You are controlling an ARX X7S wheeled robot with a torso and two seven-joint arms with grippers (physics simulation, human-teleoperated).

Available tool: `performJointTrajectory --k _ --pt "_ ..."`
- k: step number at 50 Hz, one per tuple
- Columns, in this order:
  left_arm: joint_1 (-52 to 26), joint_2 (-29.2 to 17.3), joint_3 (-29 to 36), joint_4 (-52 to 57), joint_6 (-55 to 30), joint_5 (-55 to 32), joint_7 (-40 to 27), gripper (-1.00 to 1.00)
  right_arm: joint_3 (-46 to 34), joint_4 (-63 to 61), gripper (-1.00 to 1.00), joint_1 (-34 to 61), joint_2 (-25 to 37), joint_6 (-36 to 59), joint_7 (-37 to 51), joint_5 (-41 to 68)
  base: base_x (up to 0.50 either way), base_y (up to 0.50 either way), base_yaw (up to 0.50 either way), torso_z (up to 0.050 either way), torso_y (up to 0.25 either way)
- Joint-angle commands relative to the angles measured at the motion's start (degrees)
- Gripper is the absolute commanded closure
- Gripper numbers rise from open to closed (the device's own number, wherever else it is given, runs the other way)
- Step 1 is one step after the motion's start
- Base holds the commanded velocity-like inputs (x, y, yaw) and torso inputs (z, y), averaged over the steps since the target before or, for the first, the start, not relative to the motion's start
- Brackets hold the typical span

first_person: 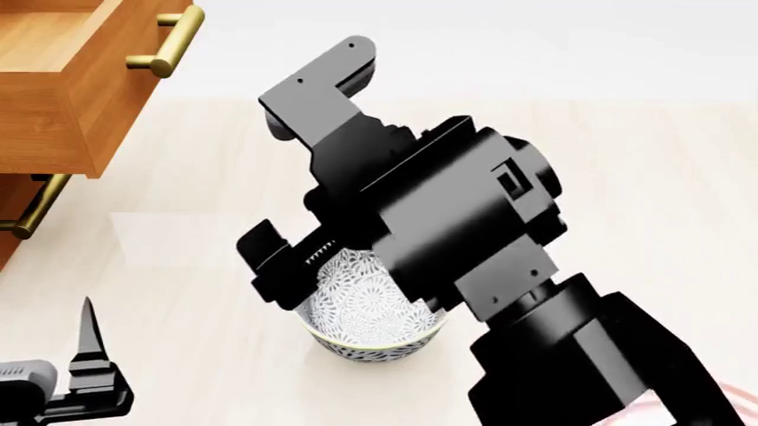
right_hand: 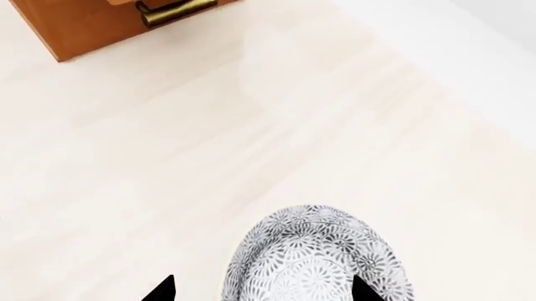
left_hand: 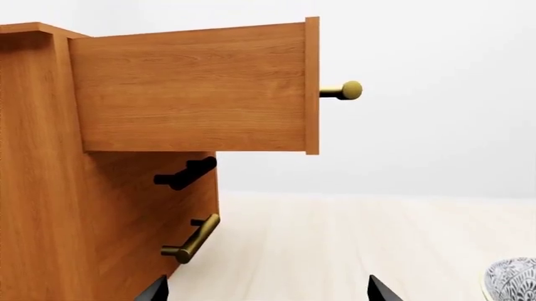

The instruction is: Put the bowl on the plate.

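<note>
The bowl [first_person: 369,327], white with a dense grey-blue floral pattern, stands upright on the pale floor under my right arm [first_person: 450,222]. In the right wrist view the bowl [right_hand: 318,260] lies partly between the wide-open fingers of my right gripper [right_hand: 263,291]: one fingertip [right_hand: 364,290] is over its inside, the other outside its rim. My left gripper [left_hand: 268,291] is open and empty; the bowl's edge [left_hand: 513,279] shows off to its side. In the head view, a faint reddish arc [first_person: 711,397] beside my right arm may be the plate's rim; the rest is hidden.
A wooden cabinet [left_hand: 92,207] stands at the left with its top drawer [left_hand: 192,88] pulled out, brass knob [left_hand: 348,91] sticking out. It has brass bar handles [first_person: 166,40] lower down. My left gripper [first_person: 89,351] is low at the head view's left.
</note>
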Motion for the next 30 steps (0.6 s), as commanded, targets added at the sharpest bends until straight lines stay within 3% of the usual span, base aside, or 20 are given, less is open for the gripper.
performJointTrajectory --k 1,12,25,30 --pt "0.2 -0.3 0.1 0.6 -0.2 -0.3 -0.4 -1.0 -3.6 9.5 -1.0 1.4 -3.4 -6.3 -2.8 -1.9 0.0 0.0 0.0 0.0 0.0" --pt "0.2 -0.5 0.4 0.7 -0.1 -0.5 -0.5 -1.0 -7.4 16.8 -1.0 1.8 -6.1 -11.3 -3.9 -1.0 0.0 0.0 0.0 0.0 0.0" --pt "0.3 -0.9 0.6 1.7 -0.7 -0.7 -0.9 -1.0 -32.5 26.5 -1.0 5.5 -6.3 -23.0 2.0 24.8 0.0 0.0 0.0 0.0 0.0" --pt "0.3 -1.0 0.6 1.4 -0.4 -0.8 -1.0 -1.0 -38.6 27.6 -1.0 5.5 -6.3 -25.5 2.9 30.8 0.0 0.0 0.0 0.0 0.0"
